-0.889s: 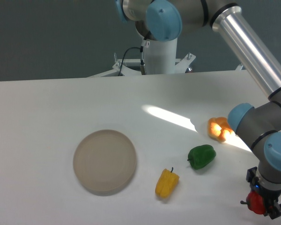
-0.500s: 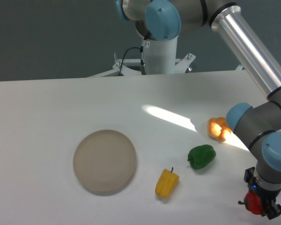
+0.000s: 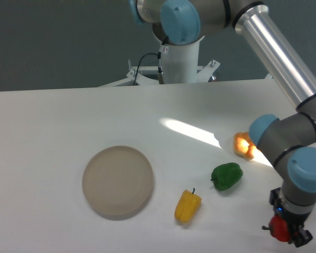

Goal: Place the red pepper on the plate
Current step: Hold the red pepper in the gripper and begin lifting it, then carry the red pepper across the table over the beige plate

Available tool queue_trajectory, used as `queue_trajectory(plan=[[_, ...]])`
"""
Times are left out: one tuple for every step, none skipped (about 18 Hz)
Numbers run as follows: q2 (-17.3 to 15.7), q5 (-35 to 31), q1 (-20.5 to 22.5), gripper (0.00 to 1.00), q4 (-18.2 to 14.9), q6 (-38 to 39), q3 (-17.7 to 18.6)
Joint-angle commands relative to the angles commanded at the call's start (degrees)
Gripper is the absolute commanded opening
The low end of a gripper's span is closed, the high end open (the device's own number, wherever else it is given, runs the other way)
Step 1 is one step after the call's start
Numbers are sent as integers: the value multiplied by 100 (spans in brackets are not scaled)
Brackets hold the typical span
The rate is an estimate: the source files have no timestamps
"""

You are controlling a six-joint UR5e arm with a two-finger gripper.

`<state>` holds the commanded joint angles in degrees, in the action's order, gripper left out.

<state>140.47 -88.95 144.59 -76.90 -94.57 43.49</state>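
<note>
While my gripper (image 3: pixel 282 234) pinches the red pepper (image 3: pixel 279 229) at 4 o'clock, the plate (image 3: pixel 118 181) sits way off at 8.

red pepper (image 3: pixel 279 227), beige-grey plate (image 3: pixel 118 181), green pepper (image 3: pixel 226 176)

You look down from one fixed camera, raised at the front edge of the white table (image 3: pixel 58 116), facing the grey robot arm's base (image 3: pixel 179 66) and dark wall behind. The round beige-grey plate (image 3: pixel 118 181) sits close; the arm's wrist runs off bottom right.
</note>
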Motion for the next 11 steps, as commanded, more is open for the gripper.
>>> queue_trajectory(plan=[[-210,88,-96,63,-35,131,245],[-369,97,-167,63,-36,263,430],[-510,98,-290,63,-36,395,606],[-659,98,-413,63,-36,526,782],[-826,98,-501,63,-36,676,993],[-993,106,-615,63,-27,834,1178],[-1134,106,-738,63,-27,1009,1327],[-1257,98,-869,63,-36,1194,1459],[-1372,98,-993,63,-36,1370,1617],[-1503,115,-1107,63,-27,1511,1784],[-1600,124,-1239,63,-10,1625,1951]])
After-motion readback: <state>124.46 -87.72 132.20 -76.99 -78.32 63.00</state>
